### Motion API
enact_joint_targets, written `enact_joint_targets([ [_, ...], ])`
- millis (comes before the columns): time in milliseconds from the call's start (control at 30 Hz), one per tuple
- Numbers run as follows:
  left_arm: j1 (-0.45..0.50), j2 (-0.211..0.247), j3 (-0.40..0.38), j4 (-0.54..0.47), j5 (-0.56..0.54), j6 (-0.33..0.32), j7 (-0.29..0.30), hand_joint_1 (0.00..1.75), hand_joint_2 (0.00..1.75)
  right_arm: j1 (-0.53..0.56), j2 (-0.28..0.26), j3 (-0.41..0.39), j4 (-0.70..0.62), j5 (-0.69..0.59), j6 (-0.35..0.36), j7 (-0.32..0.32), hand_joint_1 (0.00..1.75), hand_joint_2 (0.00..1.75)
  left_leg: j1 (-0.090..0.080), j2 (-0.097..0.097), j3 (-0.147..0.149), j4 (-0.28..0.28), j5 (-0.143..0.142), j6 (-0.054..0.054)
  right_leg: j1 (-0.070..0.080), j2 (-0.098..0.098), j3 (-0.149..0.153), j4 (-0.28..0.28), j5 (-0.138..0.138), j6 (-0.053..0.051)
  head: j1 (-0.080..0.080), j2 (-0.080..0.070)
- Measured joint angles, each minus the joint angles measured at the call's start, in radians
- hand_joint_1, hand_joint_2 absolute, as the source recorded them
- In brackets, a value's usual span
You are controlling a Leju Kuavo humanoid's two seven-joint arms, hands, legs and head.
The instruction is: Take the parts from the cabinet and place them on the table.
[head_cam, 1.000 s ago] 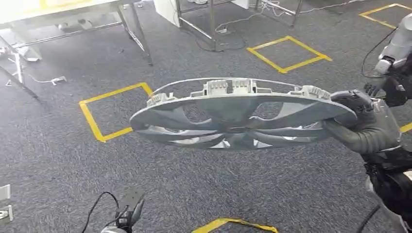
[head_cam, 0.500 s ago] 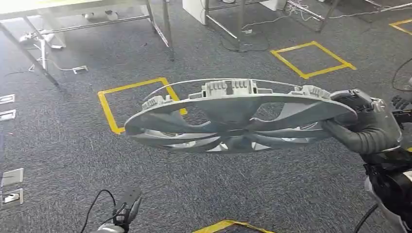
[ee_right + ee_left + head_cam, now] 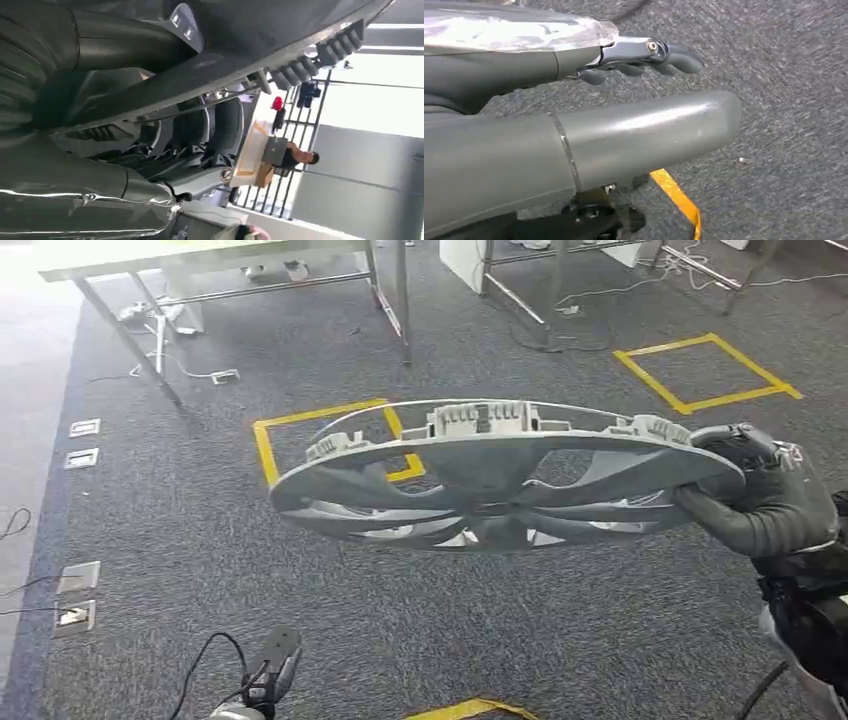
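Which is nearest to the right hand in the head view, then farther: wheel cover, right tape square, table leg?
1. Wheel cover, held at its rim by the right hand.
2. Right tape square, beyond the hand.
3. Table leg, far left.

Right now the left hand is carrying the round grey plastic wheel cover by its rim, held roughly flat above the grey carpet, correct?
Not quite: the right hand, not the left, grips the round grey plastic wheel cover by its rim, as the head view shows. The left hand holds nothing. The cover is roughly flat above the grey carpet.
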Motion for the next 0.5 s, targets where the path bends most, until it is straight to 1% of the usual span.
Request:
enact_joint_targets([
  [33, -0.001, 0.0, 0.0, 0.0, 0.0, 0.0, 0.0, 0.0, 0.0, 0.001, 0.0, 0.0, 0.0, 0.0, 0.0, -0.001, 1.75, 1.75, 0.002, 0.015, -0.039, 0.085, -0.039, -0.005, 0.001, -0.007, -0.001, 0.001, 0.0, 0.0, -0.001, 0.0],
  [67, 0.0, 0.0, 0.0, 0.0, 0.0, 0.0, 0.0, 0.0, 0.0, 0.001, 0.0, 0.001, 0.0, 0.0, 0.0, -0.002, 1.75, 1.75, 0.004, 0.021, -0.079, 0.169, -0.072, -0.01, 0.001, -0.015, -0.002, 0.001, -0.001, 0.0, -0.001, 0.0],
  [100, 0.001, 0.0, 0.0, 0.0, 0.0, 0.0, 0.0, 0.0, 0.0, 0.001, 0.0, 0.003, 0.0, 0.0, 0.001, -0.002, 1.75, 1.75, 0.005, 0.024, -0.105, 0.223, -0.085, -0.014, 0.001, -0.023, -0.002, 0.001, -0.001, -0.001, -0.002, 0.0],
  [133, 0.002, 0.0, 0.0, 0.0, 0.0, 0.0, 0.0, 0.0, 0.0, 0.003, 0.0, 0.004, 0.001, 0.0, 0.002, -0.001, 1.75, 1.75, 0.008, 0.026, -0.107, 0.226, -0.073, -0.017, 0.001, -0.031, -0.001, 0.002, -0.002, 0.0, -0.003, 0.0],
  [167, 0.002, 0.001, 0.0, 0.0, 0.0, 0.0, 0.0, 0.0, 0.0, 0.004, 0.0, 0.003, 0.002, 0.0, 0.002, -0.001, 1.75, 1.75, 0.01, 0.029, -0.083, 0.176, -0.039, -0.019, 0.001, -0.038, -0.002, 0.004, -0.003, 0.002, -0.003, 0.0],
  [200, 0.002, 0.002, 0.0, 0.0, 0.0, 0.0, 0.0, 0.0, 0.0, 0.003, 0.0, 0.003, 0.002, 0.0, 0.002, -0.001, 1.75, 1.75, 0.012, 0.034, -0.039, 0.091, 0.003, -0.02, 0.0, -0.045, -0.001, 0.006, -0.005, 0.005, -0.003, 0.0],
  [233, 0.002, 0.002, 0.0, 0.0, 0.0, 0.0, 0.0, 0.0, 0.0, 0.003, 0.0, 0.003, 0.002, 0.0, 0.002, -0.002, 1.75, 1.75, 0.012, 0.048, 0.014, -0.009, 0.044, -0.02, -0.002, -0.051, 0.001, 0.009, -0.009, 0.009, -0.003, 0.0],
  [267, 0.0, 0.001, 0.0, 0.0, 0.0, 0.0, 0.0, 0.0, 0.0, 0.002, 0.0, 0.003, 0.002, 0.0, 0.002, -0.002, 1.75, 1.75, 0.011, 0.084, 0.057, -0.091, 0.06, -0.02, 0.002, -0.056, 0.001, 0.014, -0.013, 0.015, -0.005, 0.0],
  [300, -0.001, 0.001, 0.0, 0.0, -0.001, -0.002, 0.0, 0.0, 0.0, 0.002, 0.0, 0.002, 0.002, 0.0, 0.002, -0.002, 1.75, 1.75, 0.004, 0.075, 0.057, -0.098, 0.058, -0.008, 0.01, -0.059, -0.003, 0.02, -0.017, 0.022, -0.009, 0.0],
  [333, -0.001, 0.001, 0.0, 0.0, -0.003, -0.003, 0.0, 0.0, 0.0, 0.002, 0.0, 0.002, 0.002, 0.0, 0.002, -0.002, 1.75, 1.75, 0.006, 0.064, 0.054, -0.097, 0.059, 0.002, 0.01, -0.061, -0.002, 0.019, -0.017, 0.024, -0.001, 0.0],
  [367, 0.001, 0.001, 0.0, 0.0, -0.003, -0.003, 0.0, 0.0, 0.0, 0.002, 0.0, 0.003, 0.002, 0.0, 0.002, -0.002, 1.75, 1.75, 0.005, 0.058, 0.052, -0.095, 0.057, 0.006, 0.012, -0.068, 0.0, 0.018, -0.018, 0.028, 0.001, 0.0],
  [400, 0.002, 0.001, 0.0, 0.0, -0.003, -0.003, 0.0, 0.0, 0.0, 0.002, 0.0, 0.003, 0.002, 0.0, 0.002, -0.002, 1.75, 1.75, 0.002, 0.052, 0.052, -0.094, 0.057, 0.013, 0.009, -0.074, 0.003, 0.016, -0.018, 0.034, 0.0, 0.0],
  [433, 0.002, 0.001, 0.0, 0.0, -0.003, -0.003, 0.0, 0.0, 0.0, 0.002, 0.0, 0.002, 0.002, 0.0, 0.002, -0.002, 1.75, 1.75, 0.005, 0.045, 0.054, -0.099, 0.061, 0.021, 0.007, -0.078, 0.005, 0.018, -0.022, 0.04, -0.001, 0.0],
  [467, 0.001, 0.0, 0.0, 0.0, -0.003, -0.003, 0.0, 0.0, 0.0, 0.002, 0.0, 0.001, 0.002, 0.0, 0.002, -0.002, 1.75, 1.75, 0.009, 0.04, 0.057, -0.102, 0.063, 0.026, 0.002, -0.054, 0.0, 0.036, -0.041, 0.046, 0.002, 0.0],
  [500, 0.0, 0.001, 0.0, 0.0, -0.003, -0.003, 0.0, 0.0, 0.0, 0.002, 0.0, 0.001, 0.002, 0.0, 0.002, -0.002, 1.75, 1.75, 0.01, 0.035, 0.057, -0.101, 0.064, 0.032, 0.002, -0.031, -0.027, 0.097, -0.082, 0.047, 0.006, 0.0],
])
